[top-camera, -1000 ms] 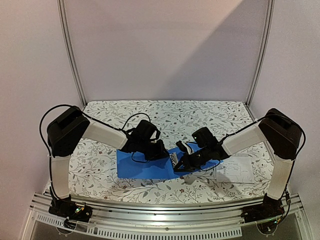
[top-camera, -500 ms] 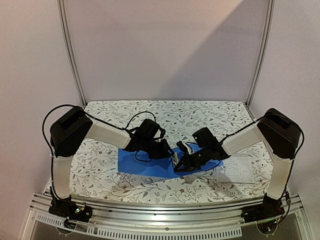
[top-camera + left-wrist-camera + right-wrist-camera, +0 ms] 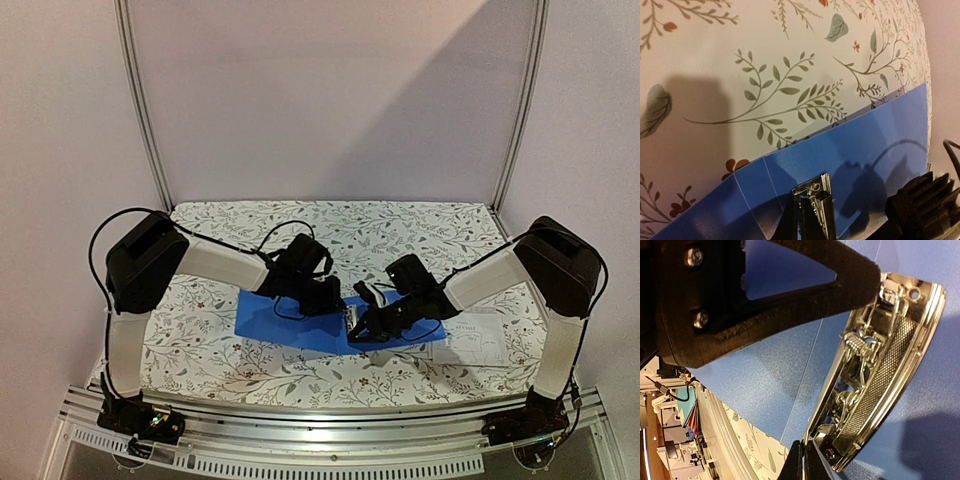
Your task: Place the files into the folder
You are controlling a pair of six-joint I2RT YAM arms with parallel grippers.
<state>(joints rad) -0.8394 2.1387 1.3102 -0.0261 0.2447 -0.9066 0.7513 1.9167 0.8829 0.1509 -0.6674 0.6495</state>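
Blue folder point(image 3: 290, 325) lies open mid-worktop point(image 3: 400, 235), the files point(image 3: 478, 342) on the worktop just to its right, not yet in. The right end effector point(image 3: 358, 322) straddles the metal clip point(image 3: 875, 375), fingers nearly shut; whether it is squeezing, I can't tell. The left end effector point(image 3: 325, 298) is at the folder's far edge, grip hidden. This looks like the clip-opening step; next, fetch the sheet.

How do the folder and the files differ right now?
The folder is bright blue; the files are white with faint print. The folder is larger than the files. The folder sits mid-table and carries a metal clip; the files lie to its right. Both lie flat on the floral table.
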